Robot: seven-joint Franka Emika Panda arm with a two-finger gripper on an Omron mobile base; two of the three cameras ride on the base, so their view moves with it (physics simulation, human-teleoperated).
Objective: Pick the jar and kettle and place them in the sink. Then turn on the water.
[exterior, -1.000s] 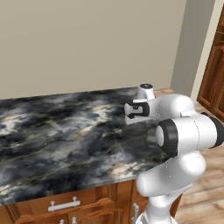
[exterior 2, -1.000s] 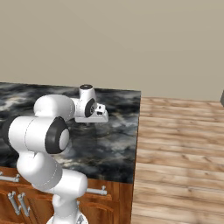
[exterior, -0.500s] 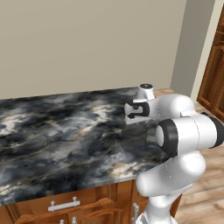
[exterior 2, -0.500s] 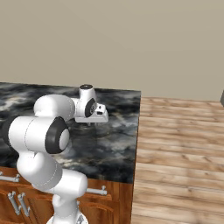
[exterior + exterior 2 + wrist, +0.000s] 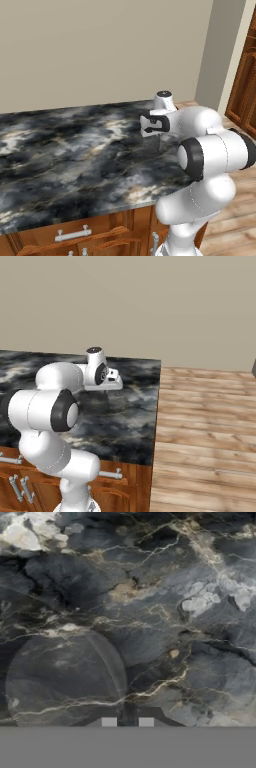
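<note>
My gripper [image 5: 127,722] points down at a black marble counter [image 5: 150,612] from a short way above it. Its two small fingertips [image 5: 108,722] stand close together with the clear glass jar's wall between them, so it is shut on the jar. In the left base view the hand [image 5: 156,125] hangs over the counter's right end [image 5: 75,145]. The right base view has the same hand [image 5: 106,378] above the counter [image 5: 130,406]. The jar's round rim shows against the marble under the hand. The kettle, the sink and the water are out of view.
The counter ends at a right edge [image 5: 156,416], with wooden floor [image 5: 210,421] beyond it. Wooden drawers with metal handles [image 5: 73,234] run below the counter's front. A plain beige wall backs the counter. A tall wooden cabinet [image 5: 245,75] stands at the far right.
The fingers have closed together on the jar's wall. The arm has risen a little and the views have stayed put.
</note>
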